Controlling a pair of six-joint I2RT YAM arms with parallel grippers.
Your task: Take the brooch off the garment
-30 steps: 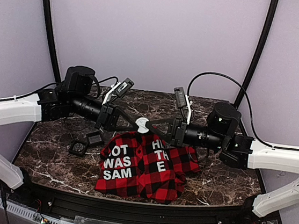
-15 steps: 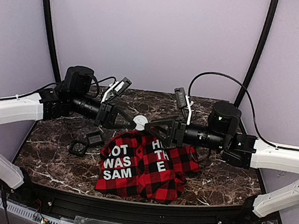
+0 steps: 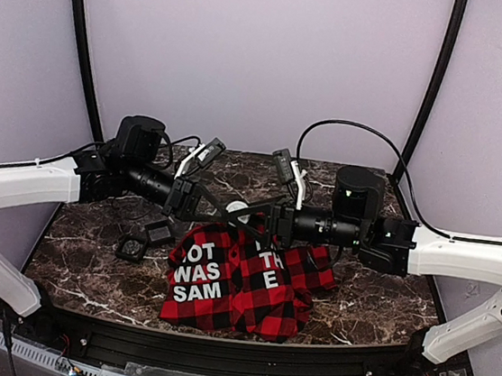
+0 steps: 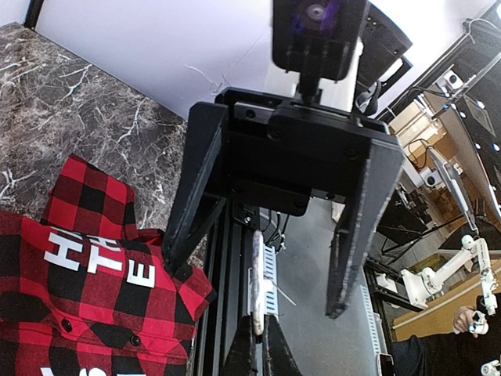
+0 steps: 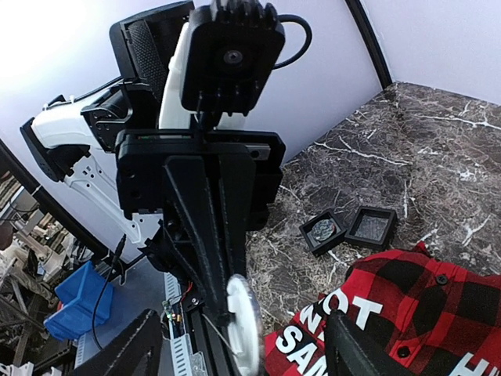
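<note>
Cloth in red-and-black buffalo plaid, a garment (image 3: 240,282) with white block letters printed on the plaid, lies crumpled on the dark marble-patterned table (image 3: 80,259), near its front edge and between the two arms. The small round pale grey-white disc of the brooch (image 3: 237,211) is not on it: the brooch is held in the air just above the garment's far edge, apart from the cloth. The left gripper (image 3: 230,211) has its jaws pressed together on the brooch, pinching it by the rim; in the left wrist view the brooch (image 4: 259,282) shows edge-on, standing up from the closed fingertips. The right gripper (image 3: 254,221) faces the left one from the other side with its jaws spread wide and holding nothing. In the left wrist view its two black fingers (image 4: 192,211) stand either side of the brooch without touching it. The right wrist view shows the same, the disc (image 5: 241,321) sitting between that gripper's own parted fingers (image 5: 133,352). Two small black square frames (image 3: 143,239) lie side by side on the table to the left of the garment, well apart from both grippers.
</note>
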